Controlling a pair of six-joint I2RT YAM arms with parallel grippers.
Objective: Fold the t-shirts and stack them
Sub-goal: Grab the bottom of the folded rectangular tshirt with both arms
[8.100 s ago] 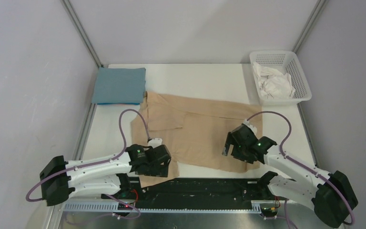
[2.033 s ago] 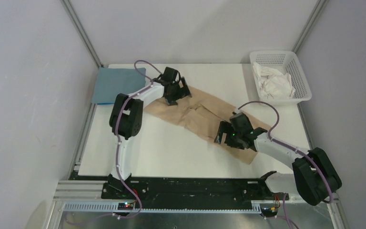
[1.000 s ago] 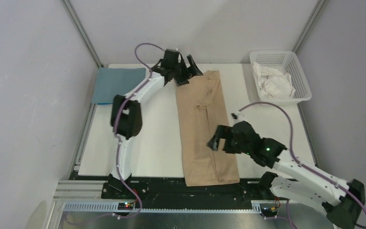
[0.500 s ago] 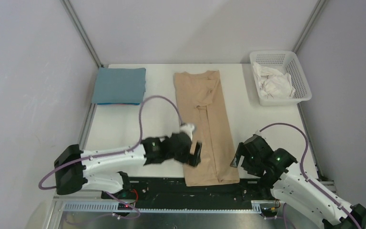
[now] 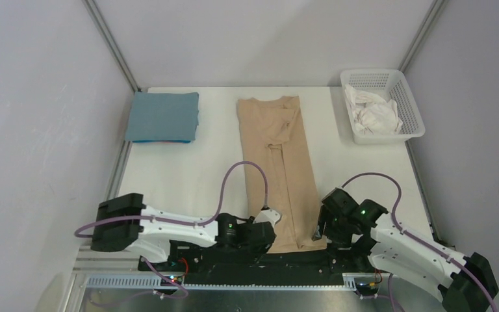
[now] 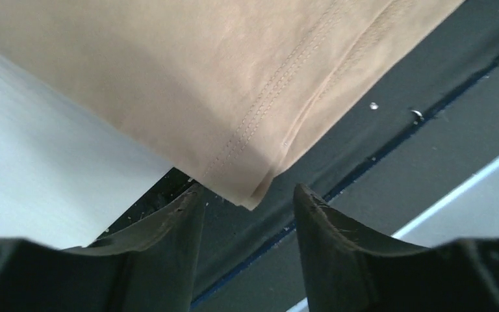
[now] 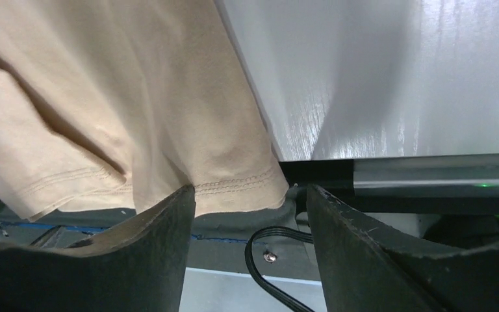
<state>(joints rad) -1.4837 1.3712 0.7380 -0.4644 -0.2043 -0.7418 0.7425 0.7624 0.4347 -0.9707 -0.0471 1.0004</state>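
Note:
The tan-beige t-shirt (image 5: pixel 279 162) lies folded into a long narrow strip down the table's middle, its hem hanging over the near edge. The teal-blue t-shirt (image 5: pixel 162 117) sits folded at the far left. My left gripper (image 5: pixel 264 242) is open at the hem's near left corner (image 6: pixel 253 195), which lies just ahead of its fingertips. My right gripper (image 5: pixel 319 233) is open at the hem's near right corner (image 7: pixel 247 188), the cloth just beyond its jaws. Neither gripper holds anything.
A white lattice basket (image 5: pixel 410 110) with crumpled white cloth (image 5: pixel 373 114) stands at the far right. A black rail (image 5: pixel 299 260) runs along the near edge under the hem. A black cable (image 7: pixel 266 260) loops below the right gripper.
Both arms moved to the near edge. The left gripper came from the strip's left side to the hem's left corner; the right moved to the right corner. The shirt lies still.

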